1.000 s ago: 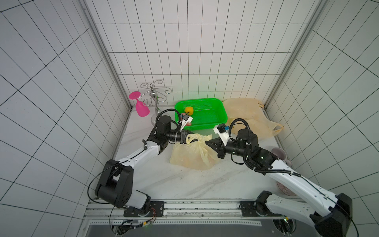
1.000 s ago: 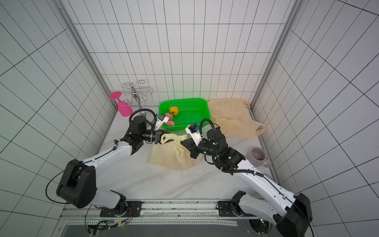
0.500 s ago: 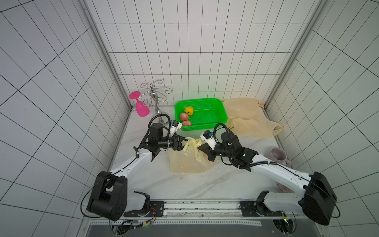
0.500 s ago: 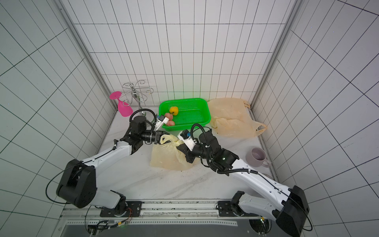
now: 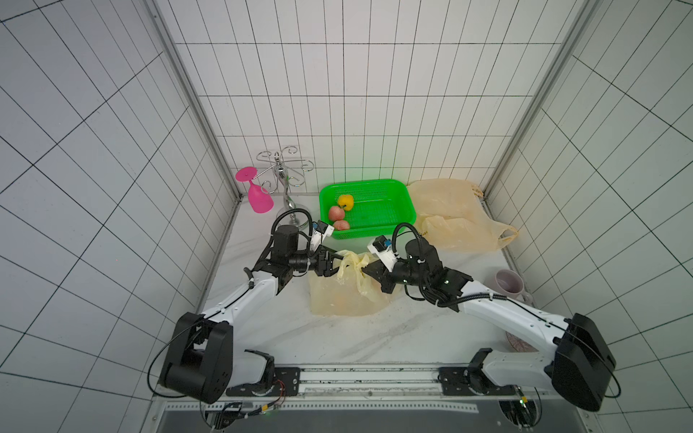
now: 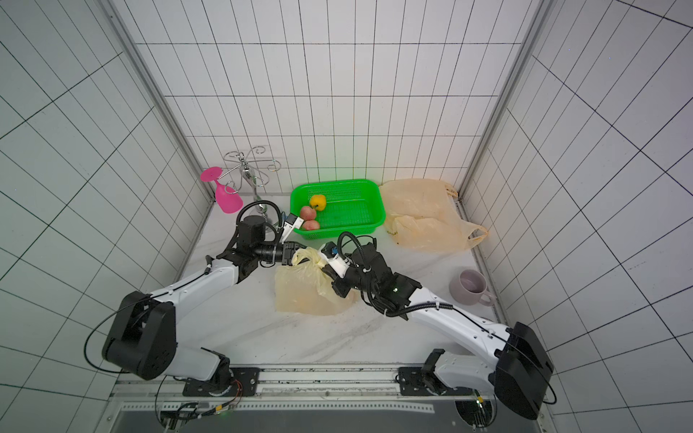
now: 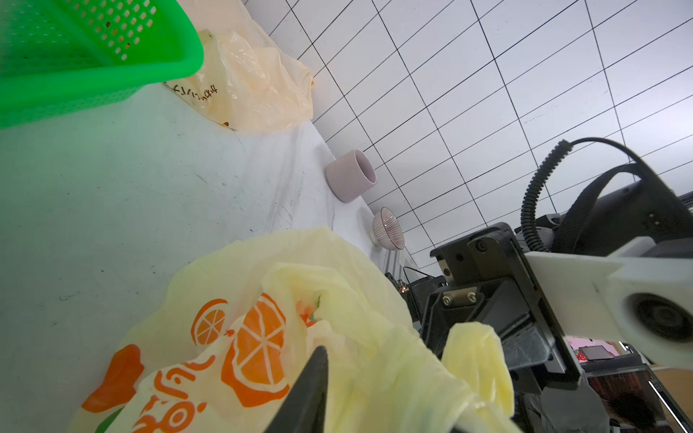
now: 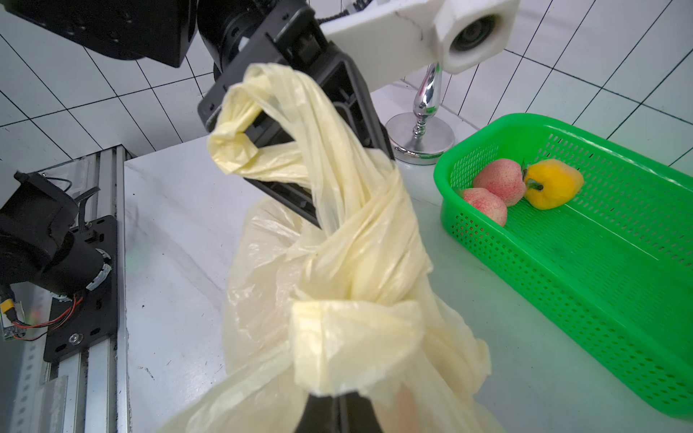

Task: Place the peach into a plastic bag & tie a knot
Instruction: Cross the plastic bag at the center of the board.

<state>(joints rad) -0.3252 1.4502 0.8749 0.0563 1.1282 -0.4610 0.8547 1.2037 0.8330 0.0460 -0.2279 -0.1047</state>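
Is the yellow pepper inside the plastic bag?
No, the yellow pepper lies in the green basket, right beside two peaches.

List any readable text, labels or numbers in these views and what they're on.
No text is fully readable.
On the plastic bag: orange printed characters beside orange-slice graphics, cut off by the frame; unreadable.
On the spare bag: dark marking near its edge, too blurred to read.
Nothing else visibly carries text.

Pale yellow bag (image 7: 240, 270), orange-slice print; green basket (image 5: 378, 212)
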